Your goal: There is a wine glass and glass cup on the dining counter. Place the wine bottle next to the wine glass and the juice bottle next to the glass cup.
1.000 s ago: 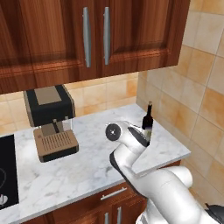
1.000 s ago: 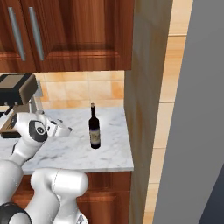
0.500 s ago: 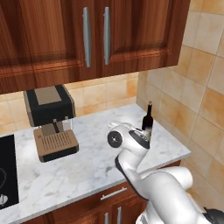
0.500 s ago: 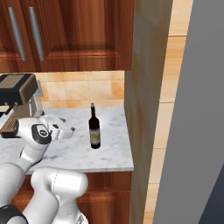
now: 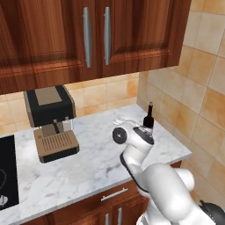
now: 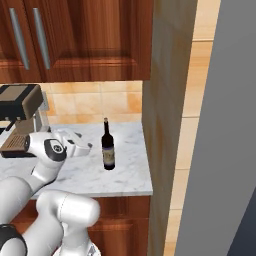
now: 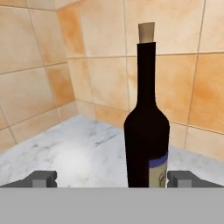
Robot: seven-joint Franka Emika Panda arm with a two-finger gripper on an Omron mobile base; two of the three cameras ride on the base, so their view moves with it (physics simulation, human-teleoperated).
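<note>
The wine bottle (image 5: 149, 117) (image 6: 108, 147) is tall and near-black with a tan cork tip. It stands upright on the marble worktop (image 5: 88, 162), in the back right corner by the tiled walls. My gripper (image 6: 82, 146) hangs level just left of it, a short gap away, pointing at its lower body. In the hand view the wine bottle (image 7: 146, 131) rises straight ahead, a little right of centre. The open gripper (image 7: 111, 178) has one fingertip out to each side of the bottle. Nothing is held.
A brown and black coffee machine (image 5: 50, 123) (image 6: 17, 120) stands at the back left of the worktop. A black hob (image 5: 6, 171) lies at the far left. Wood wall cabinets (image 5: 88, 39) hang overhead. A tiled side wall (image 5: 176, 101) closes the right end.
The hand has edged right along the worktop toward the wine bottle, closing a little of the gap. The jaws stayed open and the bottle has not moved.
</note>
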